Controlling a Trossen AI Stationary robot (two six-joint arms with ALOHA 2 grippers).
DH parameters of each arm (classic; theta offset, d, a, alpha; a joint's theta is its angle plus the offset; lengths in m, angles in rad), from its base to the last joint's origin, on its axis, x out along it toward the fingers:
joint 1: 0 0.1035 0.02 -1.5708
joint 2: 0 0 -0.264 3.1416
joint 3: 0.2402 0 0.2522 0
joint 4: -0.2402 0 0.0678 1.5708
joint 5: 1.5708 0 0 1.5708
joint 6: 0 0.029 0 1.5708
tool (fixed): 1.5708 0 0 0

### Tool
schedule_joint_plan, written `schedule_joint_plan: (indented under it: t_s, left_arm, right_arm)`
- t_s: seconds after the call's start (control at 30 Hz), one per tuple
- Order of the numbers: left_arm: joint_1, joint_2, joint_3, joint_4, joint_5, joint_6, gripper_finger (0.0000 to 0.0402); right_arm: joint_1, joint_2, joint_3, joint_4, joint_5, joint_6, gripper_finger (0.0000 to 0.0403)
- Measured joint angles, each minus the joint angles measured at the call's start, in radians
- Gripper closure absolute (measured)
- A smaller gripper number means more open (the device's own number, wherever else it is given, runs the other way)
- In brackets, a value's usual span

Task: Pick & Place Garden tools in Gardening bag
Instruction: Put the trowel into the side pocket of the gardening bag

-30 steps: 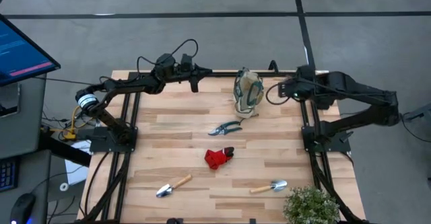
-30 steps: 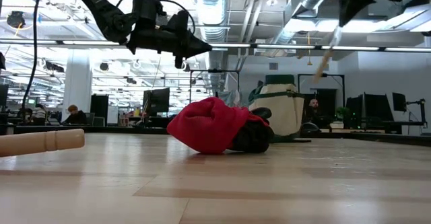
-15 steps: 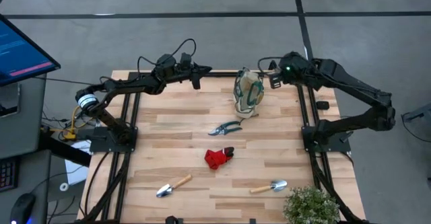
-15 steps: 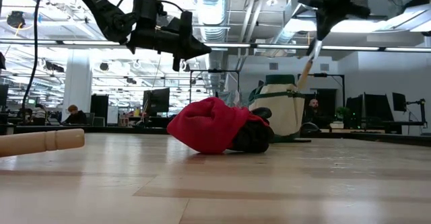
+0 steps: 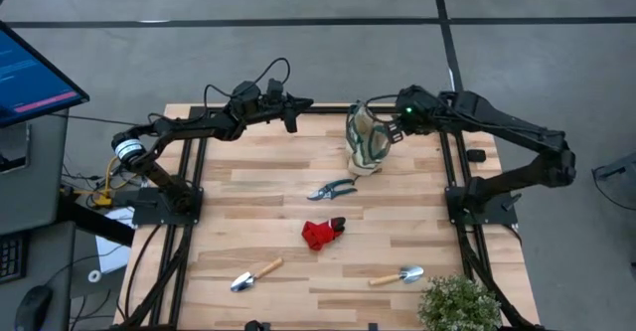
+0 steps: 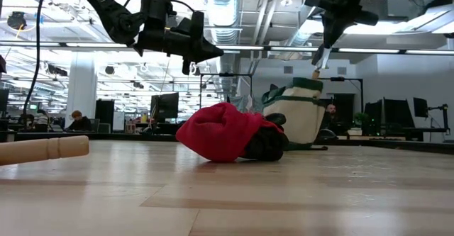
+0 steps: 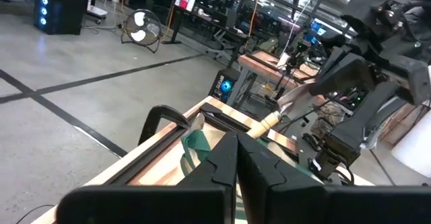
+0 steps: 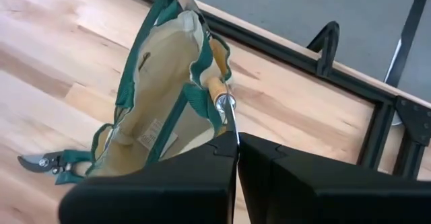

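The beige gardening bag (image 5: 366,140) with green trim stands at the table's far middle, mouth up (image 8: 165,83). My right gripper (image 5: 392,128) is above its right rim, shut on a wooden-handled silver tool (image 8: 217,93). My left gripper (image 5: 288,122) hovers shut and empty at the far edge, left of the bag. The teal shears (image 5: 333,189), the red-and-black glove (image 5: 323,233) and two trowels (image 5: 256,273) (image 5: 397,275) lie flat on the table. My right gripper pinches the tool's metal end (image 8: 229,120) between its two fingers, coming from above. The tool hangs below the fingers, slightly tilted, wooden handle (image 6: 318,62) down. The handle's lower end is at the bag's green rim (image 8: 202,83); whether it touches, I cannot tell.
A leafy potted plant (image 5: 459,306) stands at the near right corner. Black frame rails (image 8: 323,56) run along the far edge behind the bag. Bare wood lies between the bag and the shears and on the table's left half.
My right gripper has carried the tool toward the table's left, from just right of the bag to above the bag, and has come down a little. The tool's handle now reaches the bag's rim. My left gripper has kept still.
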Motion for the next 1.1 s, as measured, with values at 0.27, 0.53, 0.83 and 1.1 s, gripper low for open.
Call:
schedule_joint_plan:
  t_s: [0.27, 0.53, 0.83, 1.1]
  left_arm:
    - [0.0, 0.0, 0.0, 0.0, -0.012, 0.0, 0.0394]
    - [-0.022, 0.042, 0.0, -0.004, -0.064, -0.022, 0.0394]
    - [-0.115, 0.195, 0.027, 0.022, -0.133, -0.075, 0.0396]
    - [-0.118, 0.286, 0.127, 0.023, -0.141, -0.086, 0.0397]
  right_arm:
    - [0.031, -0.096, 0.0, -0.092, 0.027, 0.075, 0.0403]
    - [0.041, -0.13, 0.0, -0.144, 0.03, 0.104, 0.0403]
    - [0.003, -0.055, 0.0, -0.004, -0.026, -0.061, 0.0403]
    - [-0.022, -0.052, 0.0, 0.03, -0.053, -0.125, 0.0403]
